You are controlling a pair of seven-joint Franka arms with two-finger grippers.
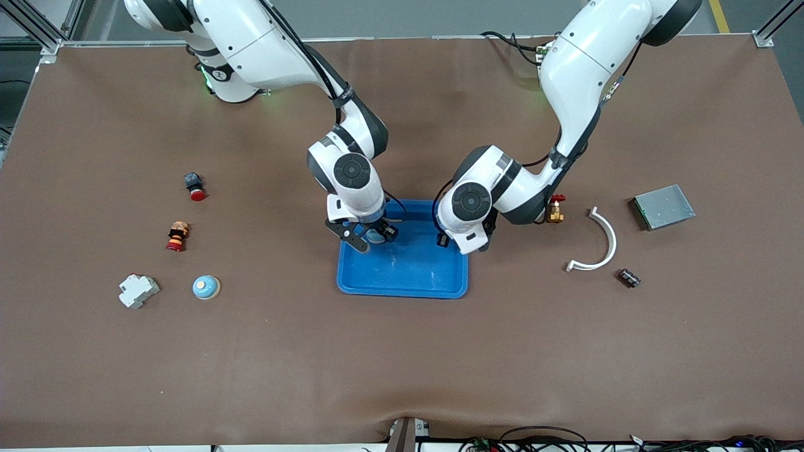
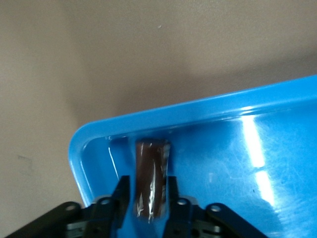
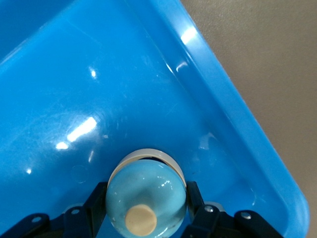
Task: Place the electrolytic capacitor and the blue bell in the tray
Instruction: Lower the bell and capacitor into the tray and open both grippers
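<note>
Over the blue tray [image 1: 408,276], capacitor [image 2: 151,186] sits between parted left fingers [image 2: 123,196]; right fingers [image 3: 96,208] clamp bell [image 3: 146,198]

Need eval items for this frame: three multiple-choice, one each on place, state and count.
1. The capacitor at the left gripper is: A over a tray corner; B over the tray's middle; C off the tray.
2. The right gripper is: A open; B shut on a bell; C shut on nothing.
3. Blue bells in view: A one; B two; C three.
Key: 1 A, the tray's rounded corner lies right by it. 2 B, its fingers clamp the bell's sides. 3 B, the held bell plus a second bell on the table.
</note>
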